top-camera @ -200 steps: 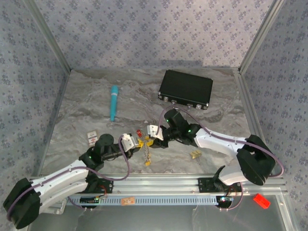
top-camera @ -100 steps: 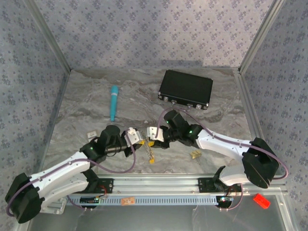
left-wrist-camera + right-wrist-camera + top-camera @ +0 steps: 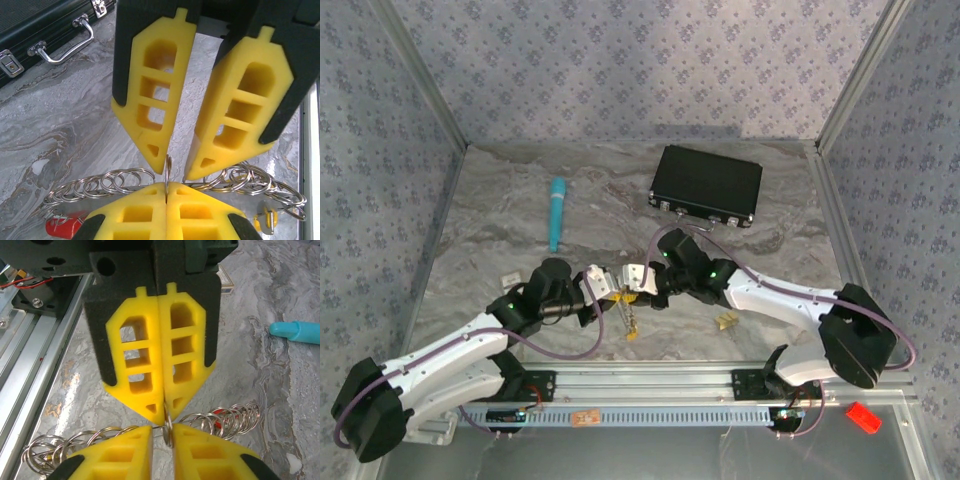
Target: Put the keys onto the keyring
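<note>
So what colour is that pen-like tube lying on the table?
Teal; the tube shows best in the top external view.

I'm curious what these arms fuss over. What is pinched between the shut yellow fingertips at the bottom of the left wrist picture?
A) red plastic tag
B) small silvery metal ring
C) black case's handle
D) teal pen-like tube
B: the left gripper has its yellow fingertips shut on a small silvery metal ring, which stands edge-on between them.

Left arm (image 3: 450, 360) and right arm (image 3: 770, 292) reach inward, meeting nose to nose!
Left gripper (image 3: 166, 187) is clamped flush; right gripper (image 3: 169, 432) faces it, jaws a sliver apart.
</note>
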